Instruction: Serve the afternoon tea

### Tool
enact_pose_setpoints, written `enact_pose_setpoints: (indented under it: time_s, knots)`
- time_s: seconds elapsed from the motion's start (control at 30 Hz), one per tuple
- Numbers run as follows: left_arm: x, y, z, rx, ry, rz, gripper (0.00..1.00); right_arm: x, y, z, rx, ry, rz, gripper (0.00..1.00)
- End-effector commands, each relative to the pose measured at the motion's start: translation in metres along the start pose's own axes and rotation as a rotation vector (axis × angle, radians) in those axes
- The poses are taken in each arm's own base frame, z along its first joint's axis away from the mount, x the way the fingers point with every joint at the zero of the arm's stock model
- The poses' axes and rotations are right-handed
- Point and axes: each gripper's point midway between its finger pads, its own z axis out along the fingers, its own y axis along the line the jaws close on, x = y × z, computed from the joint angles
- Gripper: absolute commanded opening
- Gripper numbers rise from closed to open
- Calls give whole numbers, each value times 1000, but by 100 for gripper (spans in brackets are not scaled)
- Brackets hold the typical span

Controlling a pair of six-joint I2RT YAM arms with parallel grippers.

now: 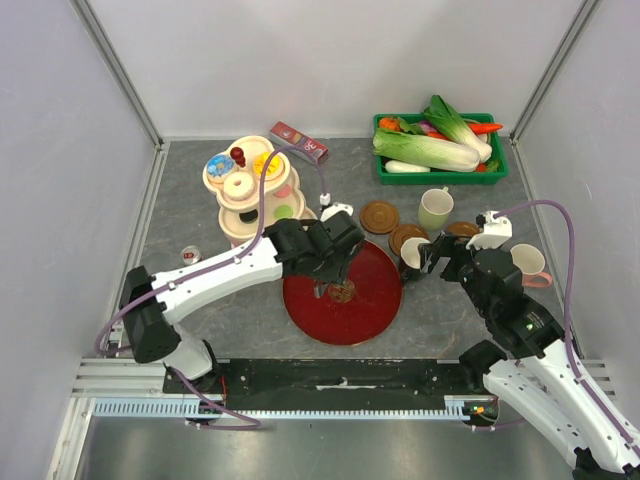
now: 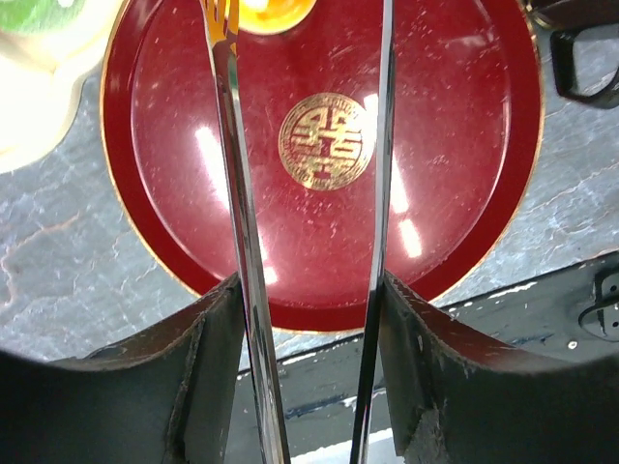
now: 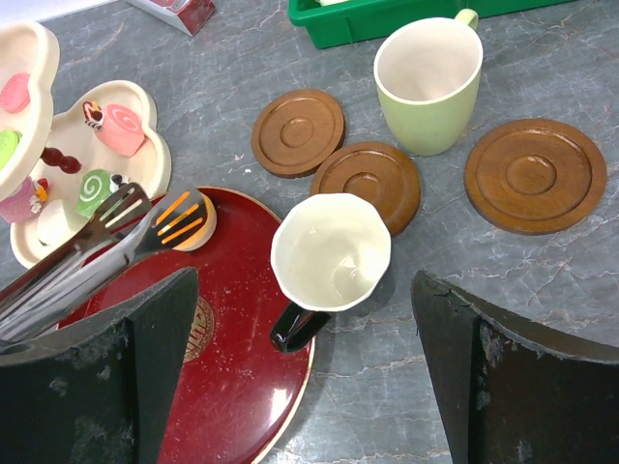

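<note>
Bright, even overhead light with soft shadows
White glare patches lay on the red tray point(image 2: 455, 174); the tongs point(image 2: 244, 242) and the left pincer point(image 2: 308, 282) were blurred close to the lens

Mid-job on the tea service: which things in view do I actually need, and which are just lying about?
For the tea: sweets on the tiered stand, orange sweet at the tongs' tips, red tray, green mug, black mug, white mug, coasters.
Lying about: vegetables in the green crate, red box, small can.
</note>
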Motion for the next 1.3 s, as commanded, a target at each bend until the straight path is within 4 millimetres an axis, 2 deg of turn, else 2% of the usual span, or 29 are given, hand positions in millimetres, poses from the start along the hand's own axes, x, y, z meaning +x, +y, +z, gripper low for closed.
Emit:
enact_pose_setpoints:
  time_s: [0.0, 0.23, 0.47, 0.77, 1.03, 1.27]
  knots:
    - [-3, 3, -21, 45, -68, -124, 61, -3, 4, 0, -18, -14, 12, 98]
    - [19, 20, -19, 4, -45, -138, 61, -3, 4, 0, -18, -14, 11, 98]
    - [27, 22, -8, -30, -4, -112, 61, -2, 3, 0, -15, -12, 10, 98]
    - [27, 21, 19, -103, 14, -85, 61, -2, 3, 0, -16, -14, 12, 98]
    - [21, 15, 36, -117, 23, -66, 61, -3, 3, 0, -16, -15, 12, 98]
    - [16, 11, 35, -105, 18, -64, 59, -3, 3, 0, -16, -18, 13, 98]
